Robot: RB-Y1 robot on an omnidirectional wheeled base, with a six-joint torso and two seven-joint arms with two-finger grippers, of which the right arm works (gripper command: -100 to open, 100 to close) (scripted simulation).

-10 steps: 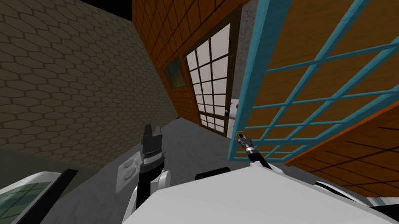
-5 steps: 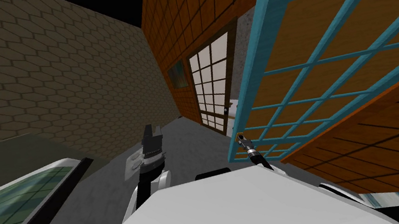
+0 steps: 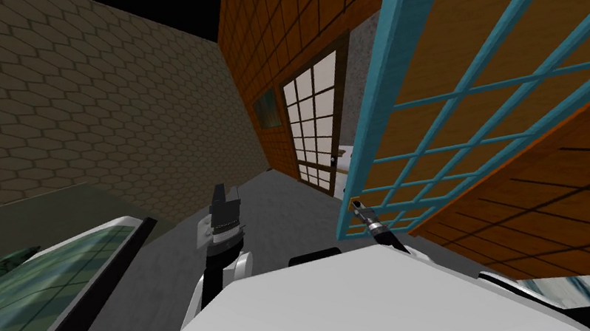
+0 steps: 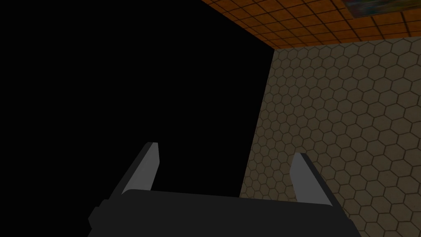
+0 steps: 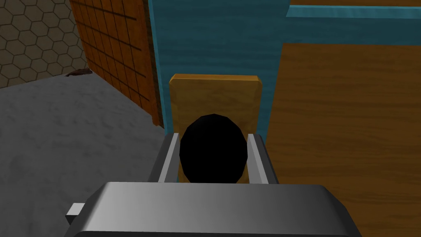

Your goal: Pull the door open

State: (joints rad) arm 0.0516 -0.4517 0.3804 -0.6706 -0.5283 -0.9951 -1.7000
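The door (image 5: 349, 123) stands right in front of the right claw (image 5: 213, 136): a teal frame with teal lattice bars over brown wooden panels. Its black round knob (image 5: 213, 149) sits on a small upright wooden plate (image 5: 214, 94) fixed to the teal edge post. The knob lies between the claw's two fingers (image 5: 169, 156), one against each side, so the claw is closed down to the knob's width and has hold of it. In the head view the right claw (image 3: 356, 203) meets the lower corner of the door (image 3: 382, 115), which leans out from the orange tiled wall (image 3: 291, 18). Beyond the claw, on the free-edge side of the door, the grey floor (image 5: 74, 123) runs along the foot of that orange wall (image 5: 115, 41). Farther along the same wall stands a second door with pale panes in a dark frame (image 3: 313, 126). Well apart from the right claw, across the floor, the left claw (image 3: 222, 194) is raised in the air and points towards the hexagon-tiled wall (image 3: 51, 103). In its wrist view the left claw (image 4: 226, 149) has its fingers spread wide with nothing between them
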